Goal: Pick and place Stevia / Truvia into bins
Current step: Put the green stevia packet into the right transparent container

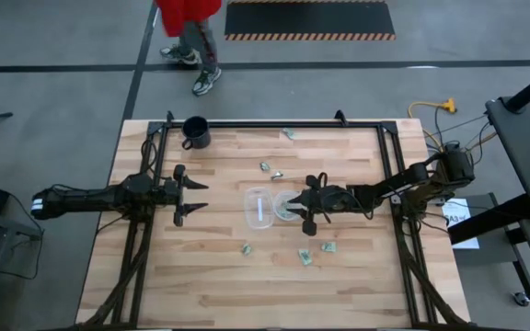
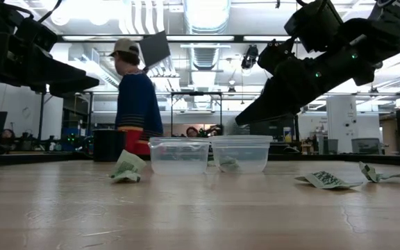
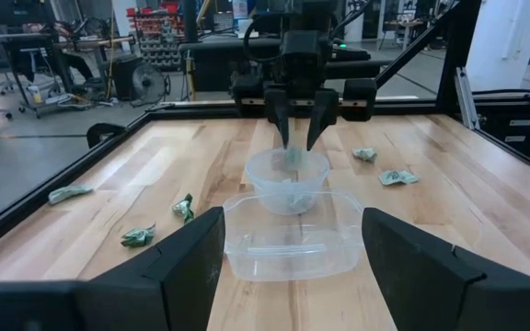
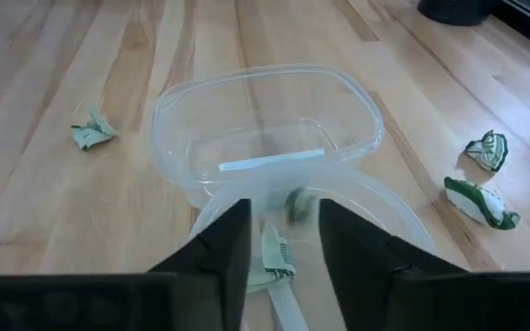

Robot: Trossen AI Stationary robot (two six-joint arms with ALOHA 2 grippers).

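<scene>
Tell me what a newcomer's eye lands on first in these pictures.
The right gripper hangs over the round clear bin at mid-table, jaws parted, with a green packet blurred in the air below them and another packet already lying inside. Beside it stands a second, squarer clear bin, and crumpled packets lie scattered on the wooden table. The left gripper waits open to the left.

The two bins (image 1: 260,208) are sitting touching at mid-table, and the right gripper (image 1: 307,206) is hanging over the right-hand bin (image 1: 286,206), blocking its mouth. Left of the bins, bare wood is lying open toward the left gripper (image 1: 194,199). A mug (image 1: 195,132) is standing well behind them.
</scene>
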